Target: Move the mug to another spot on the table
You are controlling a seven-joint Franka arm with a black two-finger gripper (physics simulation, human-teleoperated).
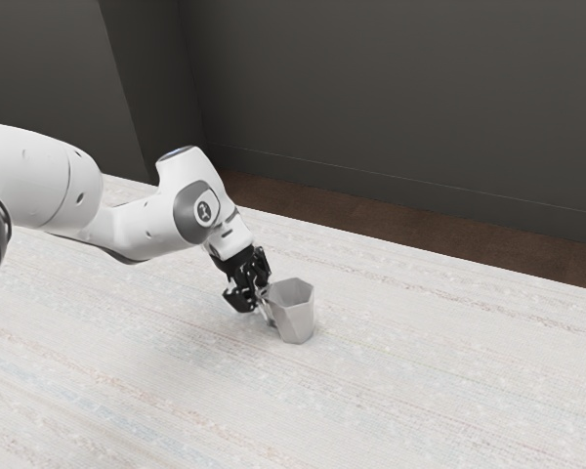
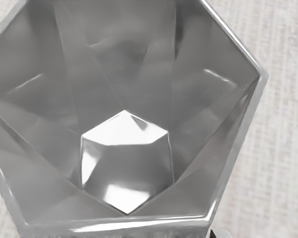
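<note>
Black gripper [image 1: 260,299]: closed on the mug's [image 1: 293,311] handle, on its side toward the exterior view's left.
Mug: grey metal, faceted, stood upright on the table [image 1: 439,391], near its middle; a bright angular bottom is seen inside.
Arm [image 1: 127,223]: white, stretched low from the exterior view's left.
Table: pale, streaked with faint lengthwise grain.
Room: dark grey walls [image 1: 420,88] are met by a brown floor strip [image 1: 439,233] behind the table.
</note>
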